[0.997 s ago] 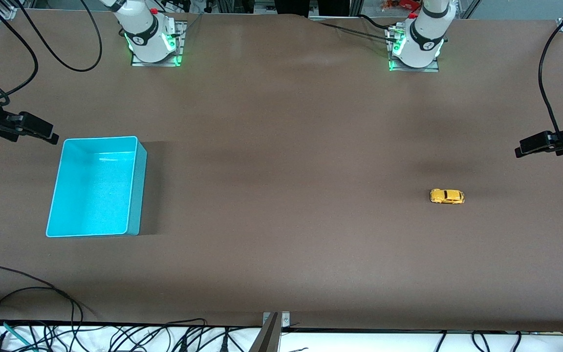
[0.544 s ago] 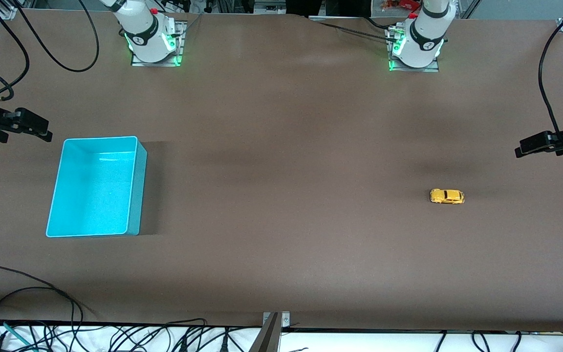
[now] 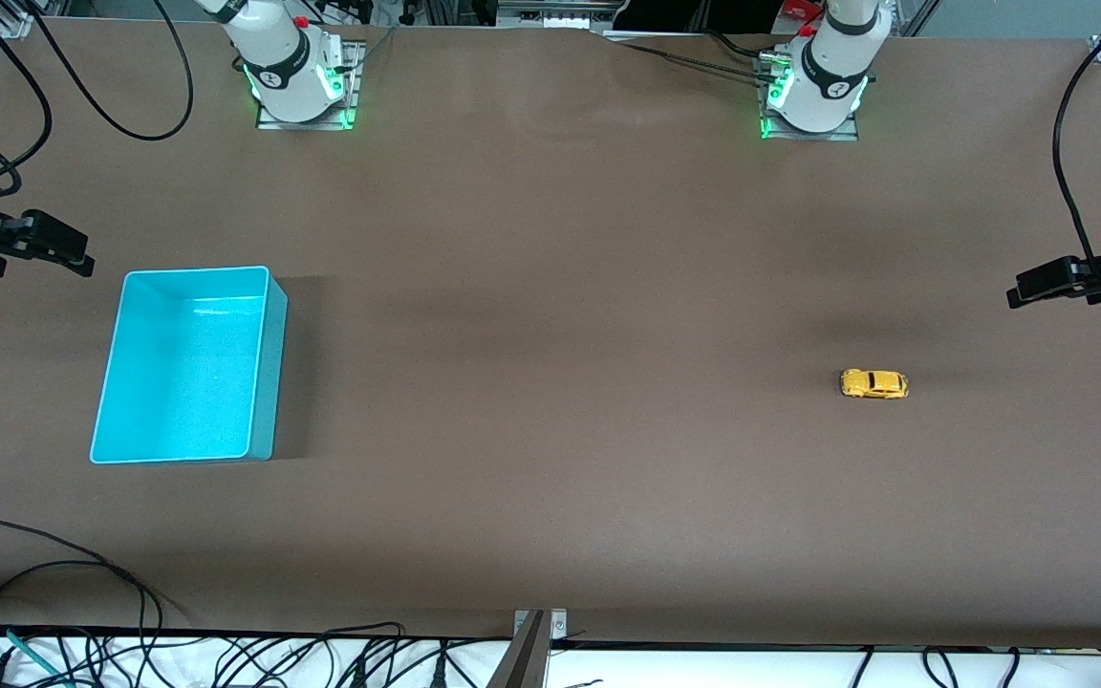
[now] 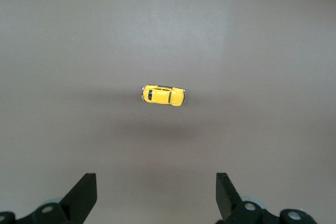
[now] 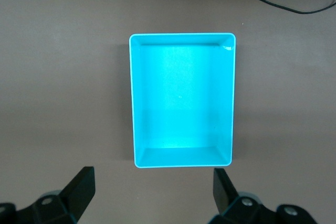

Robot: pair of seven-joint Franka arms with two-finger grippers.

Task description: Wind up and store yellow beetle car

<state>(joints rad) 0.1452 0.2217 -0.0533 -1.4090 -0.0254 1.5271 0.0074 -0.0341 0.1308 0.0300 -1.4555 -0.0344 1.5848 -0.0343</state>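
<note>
The yellow beetle car (image 3: 874, 383) stands on its wheels on the brown table toward the left arm's end. In the left wrist view the car (image 4: 163, 95) lies well below my left gripper (image 4: 155, 179), which is open and empty, high over the table. The turquoise bin (image 3: 269, 363) stands empty toward the right arm's end. In the right wrist view my right gripper (image 5: 152, 174) is open and empty, high above the table beside the bin (image 5: 138, 103). In the front view the left gripper (image 3: 1028, 285) and the right gripper (image 3: 63, 250) show at the view's side edges.
The two arm bases (image 3: 300, 81) (image 3: 813, 91) stand at the table's edge farthest from the front camera. Black cables (image 3: 82, 592) lie along the edge nearest that camera. A wide stretch of bare brown table (image 3: 560, 363) separates the car and the bin.
The right arm's hand has shifted a little outward and toward the bases at the front view's edge. The car, the bin and the left arm have not moved.
</note>
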